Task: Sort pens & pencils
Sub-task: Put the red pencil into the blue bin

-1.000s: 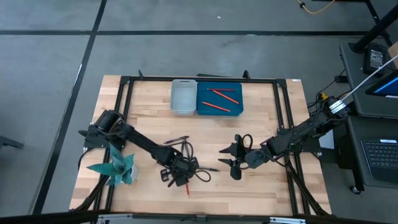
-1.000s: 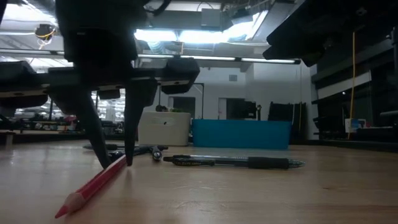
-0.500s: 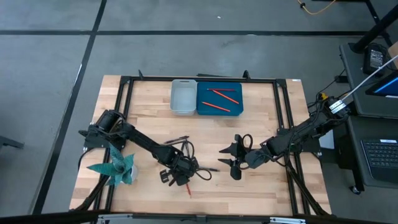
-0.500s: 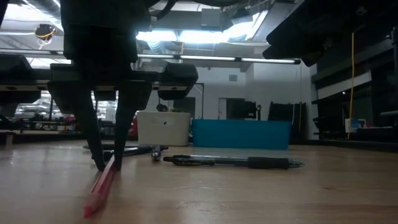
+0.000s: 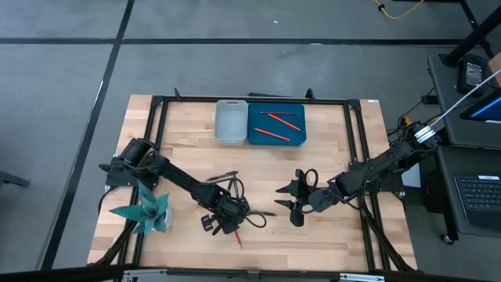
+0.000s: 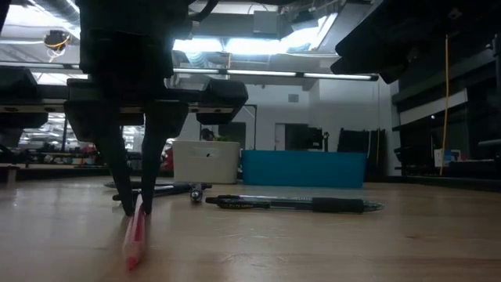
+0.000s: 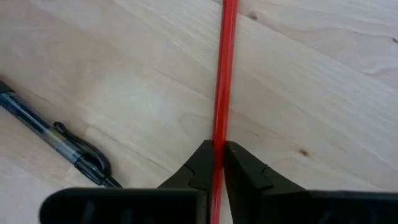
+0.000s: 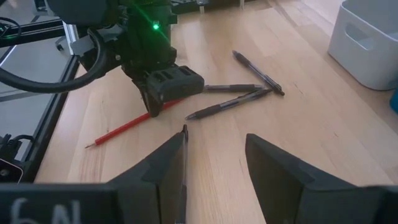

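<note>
With its two fingers pressed against either side of a red pencil [image 7: 222, 81], the left claw [image 7: 216, 163] stands on the wooden table [image 5: 172, 141] near the front edge, left of centre. That pencil lies flat on the table, its shaft running straight out from between the fingertips, its sharpened tip pointing away from the claw in the right wrist view [image 8: 127, 127]. A black pen [image 7: 59, 140] lies just beside the left claw, apart from the pencil. Three more dark pens [image 8: 245, 93] lie close together on the table just behind the left claw, two of them meeting at one end.

The right claw [image 5: 293, 202] hovers over the table right of centre, well apart from the left claw, its fingers spread wide with nothing between them.

At the rear of the table, a white bin [image 5: 231, 121] and a blue bin [image 5: 276, 124] stand touching side by side. Three red pencils [image 5: 275, 125] lie in the blue bin
</note>
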